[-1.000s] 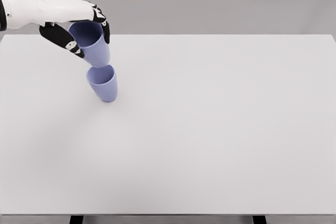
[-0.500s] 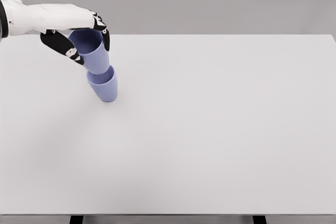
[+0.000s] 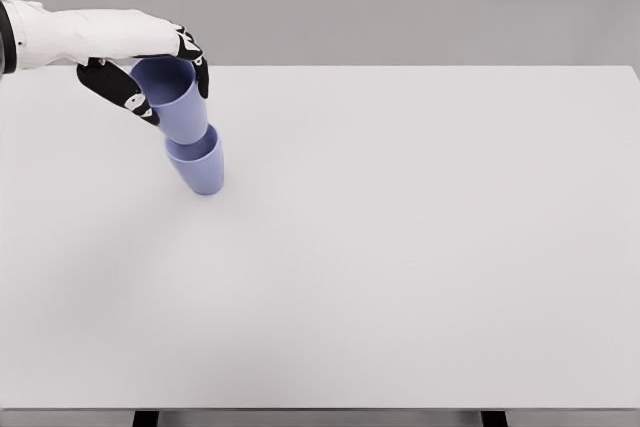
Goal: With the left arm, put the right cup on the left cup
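Observation:
Two light blue cups show in the head view at the upper left of the white table (image 3: 400, 247). The lower cup (image 3: 198, 167) stands on the table, upright. The upper cup (image 3: 176, 99) is tilted, and its base sits inside the lower cup's mouth. My left hand (image 3: 165, 72) comes in from the left edge and is shut on the upper cup, with the thumb on its left side and the fingers (image 3: 196, 55) over its far rim. The right arm is out of view.
The table's far edge runs just behind the hand. Two dark table legs (image 3: 146, 418) show below the front edge.
My left hand has lowered the upper cup a little, so its base went from just above the lower cup's rim into its mouth. Over the last half second nothing has moved.

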Controlling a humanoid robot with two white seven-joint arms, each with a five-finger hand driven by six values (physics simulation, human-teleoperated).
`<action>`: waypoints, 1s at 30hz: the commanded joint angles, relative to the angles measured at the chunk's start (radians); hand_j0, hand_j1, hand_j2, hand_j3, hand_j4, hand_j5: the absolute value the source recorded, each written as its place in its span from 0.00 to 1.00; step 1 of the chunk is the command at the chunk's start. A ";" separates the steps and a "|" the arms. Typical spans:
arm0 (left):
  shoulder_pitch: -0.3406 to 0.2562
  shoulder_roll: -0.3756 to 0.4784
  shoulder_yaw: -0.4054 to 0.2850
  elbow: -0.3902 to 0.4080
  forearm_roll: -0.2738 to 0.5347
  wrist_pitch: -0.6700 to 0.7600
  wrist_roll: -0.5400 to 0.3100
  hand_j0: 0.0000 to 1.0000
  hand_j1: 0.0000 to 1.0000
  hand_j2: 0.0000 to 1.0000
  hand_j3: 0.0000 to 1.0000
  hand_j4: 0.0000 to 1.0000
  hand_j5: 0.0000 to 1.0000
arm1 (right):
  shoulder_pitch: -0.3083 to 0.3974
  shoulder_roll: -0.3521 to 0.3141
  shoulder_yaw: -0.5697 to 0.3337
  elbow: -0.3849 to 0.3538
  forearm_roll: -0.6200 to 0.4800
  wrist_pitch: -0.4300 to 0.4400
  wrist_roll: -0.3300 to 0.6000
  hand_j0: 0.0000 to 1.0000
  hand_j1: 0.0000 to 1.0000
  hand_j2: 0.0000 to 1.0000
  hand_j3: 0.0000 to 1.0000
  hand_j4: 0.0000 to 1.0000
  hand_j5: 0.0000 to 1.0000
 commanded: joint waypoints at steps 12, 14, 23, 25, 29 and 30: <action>0.002 -0.023 0.001 0.008 0.002 0.002 0.000 0.52 0.52 0.52 0.52 0.52 0.52 | 0.000 0.000 0.000 0.000 0.001 -0.001 0.000 1.00 1.00 1.00 1.00 1.00 1.00; 0.002 -0.023 0.001 0.009 0.002 0.002 0.000 0.52 0.52 0.52 0.52 0.52 0.52 | 0.000 0.000 0.000 0.000 0.001 -0.001 0.000 1.00 1.00 1.00 1.00 1.00 1.00; 0.003 -0.023 0.001 0.012 0.000 0.002 0.000 0.52 0.52 0.52 0.52 0.52 0.52 | 0.000 0.000 0.000 0.000 0.001 0.000 0.000 1.00 1.00 1.00 1.00 1.00 1.00; 0.002 -0.023 0.001 0.015 0.000 0.002 0.000 0.52 0.52 0.52 0.52 0.52 0.52 | 0.000 0.000 0.000 0.000 0.001 0.000 0.000 1.00 1.00 1.00 1.00 1.00 1.00; 0.005 -0.029 0.001 0.049 -0.001 0.001 0.000 0.52 0.52 0.52 0.52 0.52 0.52 | 0.000 0.000 0.000 0.000 0.001 -0.001 0.000 1.00 1.00 1.00 1.00 1.00 1.00; 0.005 -0.029 0.001 0.058 -0.001 0.001 0.000 0.52 0.52 0.52 0.52 0.52 0.52 | 0.000 0.000 0.000 0.000 0.001 -0.001 0.000 1.00 1.00 1.00 1.00 1.00 1.00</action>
